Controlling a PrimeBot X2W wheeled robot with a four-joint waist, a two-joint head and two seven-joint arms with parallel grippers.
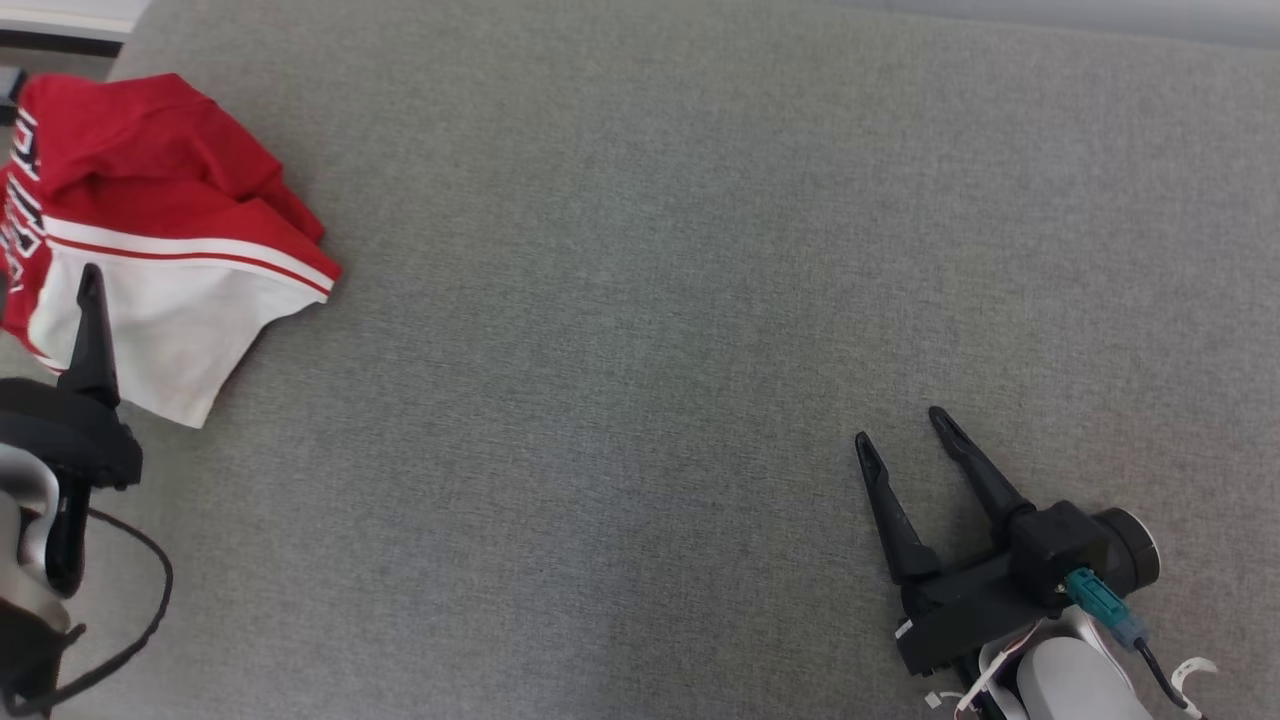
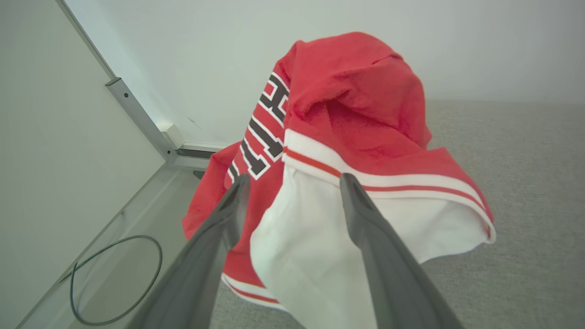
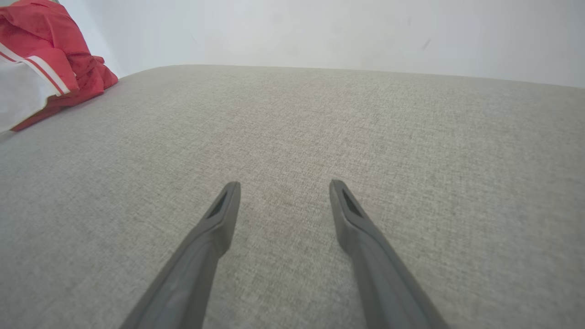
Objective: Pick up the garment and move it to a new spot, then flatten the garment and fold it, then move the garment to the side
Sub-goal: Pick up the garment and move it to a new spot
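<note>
At the far left edge of the grey fabric surface [image 1: 640, 300], the garment [image 1: 170, 220] lies in a crumpled heap. It is red on top, with a white panel below a red-and-white striped band and black, white-edged lettering down its left side. In the left wrist view part of it bulges past the edge of the surface, above the pale floor [image 2: 137, 214].

The left arm [image 1: 20, 500] reaches in from the lower left corner of the head view with its wrist rolled, so that one dark finger [image 1: 92, 320] points straight up the picture across the white panel. Seen from the left wrist, the left jaws are spread wide just before the cloth: one finger [image 2: 228, 214] crosses the red part and the other [image 2: 361, 214] the white panel (whether either tip touches the fabric I cannot tell). Nothing is clamped between them.

The right arm [image 1: 1070, 680] rests low at the lower right, well apart from the garment. Its fingers [image 1: 885, 500] angle up and to the left over bare fabric. The right jaws are released too, wide apart, with only the grey weave between them in the right wrist view. There the garment sits in the far upper left corner.
</note>
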